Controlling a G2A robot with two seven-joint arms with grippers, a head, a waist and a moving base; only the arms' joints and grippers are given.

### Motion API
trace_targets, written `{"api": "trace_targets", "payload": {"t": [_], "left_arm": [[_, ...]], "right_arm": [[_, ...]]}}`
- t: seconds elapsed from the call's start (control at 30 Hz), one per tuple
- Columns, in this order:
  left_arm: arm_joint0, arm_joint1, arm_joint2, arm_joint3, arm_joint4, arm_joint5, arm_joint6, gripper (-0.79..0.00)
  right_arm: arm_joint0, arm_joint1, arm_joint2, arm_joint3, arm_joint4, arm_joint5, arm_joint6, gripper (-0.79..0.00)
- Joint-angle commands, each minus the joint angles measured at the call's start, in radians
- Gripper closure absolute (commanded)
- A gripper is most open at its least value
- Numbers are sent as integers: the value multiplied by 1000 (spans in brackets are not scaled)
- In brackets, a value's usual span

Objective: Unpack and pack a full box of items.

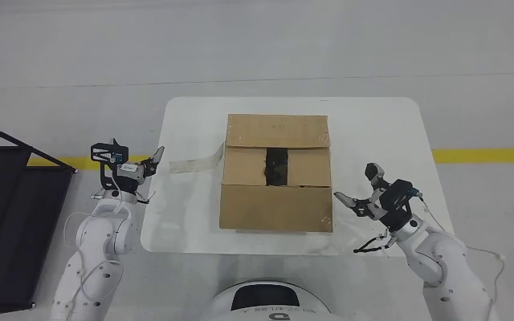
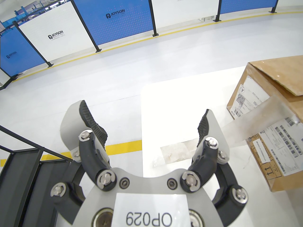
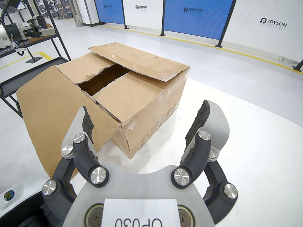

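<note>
A brown cardboard box (image 1: 277, 172) (image 3: 132, 90) stands in the middle of the white table (image 1: 377, 136). Its top flaps lie partly apart, leaving a dark gap (image 1: 276, 165) where something black shows inside. One long flap (image 3: 54, 116) hangs out over the near side. A strip of clear tape (image 1: 197, 163) (image 2: 255, 119) trails from the box's left side onto the table. My left gripper (image 1: 151, 166) (image 2: 144, 119) hovers open at the table's left edge, empty. My right gripper (image 1: 358, 190) (image 3: 144, 116) is open and empty, to the right of the box.
A black rack (image 1: 24, 217) (image 2: 21, 166) stands on the floor left of the table. A yellow floor line (image 1: 474, 155) runs past both sides. Blue and white fence panels (image 3: 196, 8) stand far behind. Bare tabletop lies right of the box.
</note>
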Motion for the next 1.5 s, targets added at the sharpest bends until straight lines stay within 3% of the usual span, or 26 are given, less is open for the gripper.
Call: {"api": "trace_targets", "payload": {"t": [0.0, 0.23, 0.4, 0.73, 0.93, 1.07, 1.3, 1.47], "left_arm": [[0, 0, 0, 0, 0, 0, 0, -785], [0, 0, 0, 0, 0, 0, 0, -785], [0, 0, 0, 0, 0, 0, 0, -785], [0, 0, 0, 0, 0, 0, 0, -785], [0, 0, 0, 0, 0, 0, 0, -785], [0, 0, 0, 0, 0, 0, 0, -785], [0, 0, 0, 0, 0, 0, 0, -785], [0, 0, 0, 0, 0, 0, 0, -785]], "right_arm": [[0, 0, 0, 0, 0, 0, 0, -785], [28, -1, -19, -44, 12, 15, 35, -785], [108, -11, -124, -155, -23, 155, 152, -785], [110, -10, -128, -151, -28, 152, 166, -785], [297, -19, -295, -79, -155, 218, 439, -785], [412, -36, -397, 0, -212, 335, 527, -785], [508, -54, -458, 74, -198, 436, 593, -785], [536, -63, -456, 71, -152, 500, 564, -785]]}}
